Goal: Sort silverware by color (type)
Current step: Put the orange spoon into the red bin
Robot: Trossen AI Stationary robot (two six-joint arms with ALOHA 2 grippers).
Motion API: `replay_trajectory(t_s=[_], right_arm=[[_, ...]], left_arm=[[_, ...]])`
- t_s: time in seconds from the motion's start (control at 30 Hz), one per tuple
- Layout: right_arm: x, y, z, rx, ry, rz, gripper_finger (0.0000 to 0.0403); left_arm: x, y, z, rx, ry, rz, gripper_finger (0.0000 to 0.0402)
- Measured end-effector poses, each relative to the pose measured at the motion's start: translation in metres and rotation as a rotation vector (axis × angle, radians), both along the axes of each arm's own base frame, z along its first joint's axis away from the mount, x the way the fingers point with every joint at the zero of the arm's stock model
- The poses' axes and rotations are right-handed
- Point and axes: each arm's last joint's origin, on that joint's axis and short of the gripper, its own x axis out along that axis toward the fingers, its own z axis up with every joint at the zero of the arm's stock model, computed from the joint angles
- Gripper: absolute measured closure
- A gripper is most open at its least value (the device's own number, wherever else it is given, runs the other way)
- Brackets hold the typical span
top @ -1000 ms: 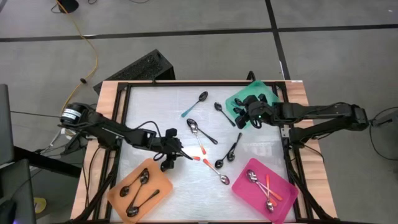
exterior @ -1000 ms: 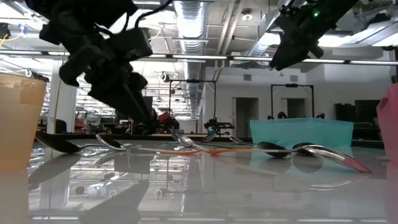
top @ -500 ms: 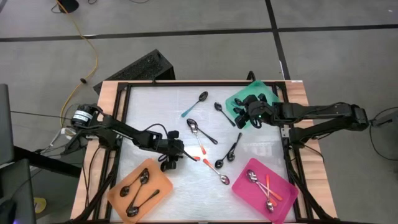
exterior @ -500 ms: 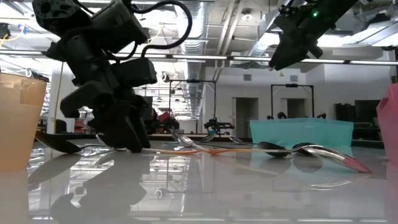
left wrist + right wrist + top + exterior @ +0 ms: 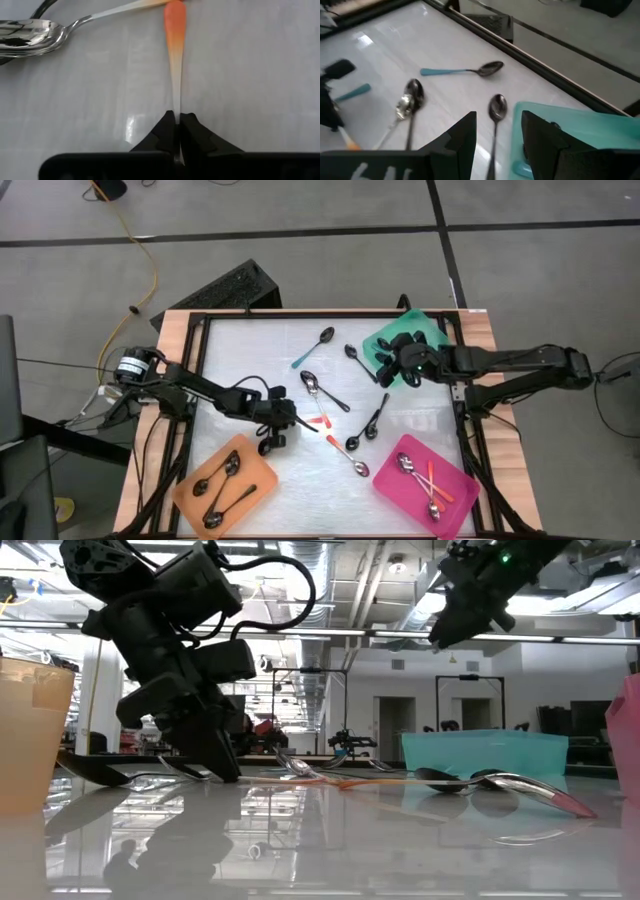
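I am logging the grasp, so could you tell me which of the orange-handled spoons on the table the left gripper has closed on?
The left gripper pinches the orange-handled spoon nearest it, by the pale part of its handle; the other, crossing its far end, lies untouched.

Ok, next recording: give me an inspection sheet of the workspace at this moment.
Surface: white table in a wooden frame.
Job's things: loose spoons mid-table, one a teal-handled spoon; dark spoons in the orange tray; orange-handled spoons in the pink tray; teal tray under the right arm.
Clutter: nothing seen.
Grippers: left claw shut on the orange-handled spoon, low at the table; right claw open, above the teal tray's edge.
Cables: yellow cable on the floor.
Surroundings: dark keyboard-like box on the floor behind the table; open hall beyond.
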Motion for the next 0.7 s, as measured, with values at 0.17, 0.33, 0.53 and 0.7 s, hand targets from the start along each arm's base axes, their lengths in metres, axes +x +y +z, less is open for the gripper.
replay_trajectory(t_s=[0.17, 0.33, 0.53, 0.7], right_arm=[[-0.001, 0.007, 0.009, -0.008, -0.081, 0.035, 0.0237], [-0.013, 0.015, 0.025, -0.012, -0.185, 0.074, 0.0237], [-0.034, 0.028, 0.049, -0.016, -0.353, 0.145, 0.0237], [-0.047, 0.041, 0.063, -0.048, -0.429, 0.247, 0.0237]], left_arm=[[0.003, 0.000, 0.005, -0.008, -0.070, 0.045, 0.0400], [0.005, 0.002, 0.016, -0.020, -0.146, 0.110, 0.0401], [0.005, 0.002, 0.033, -0.031, -0.236, 0.153, 0.0401], [0.011, 0.002, 0.055, -0.048, -0.418, 0.169, 0.0401]])
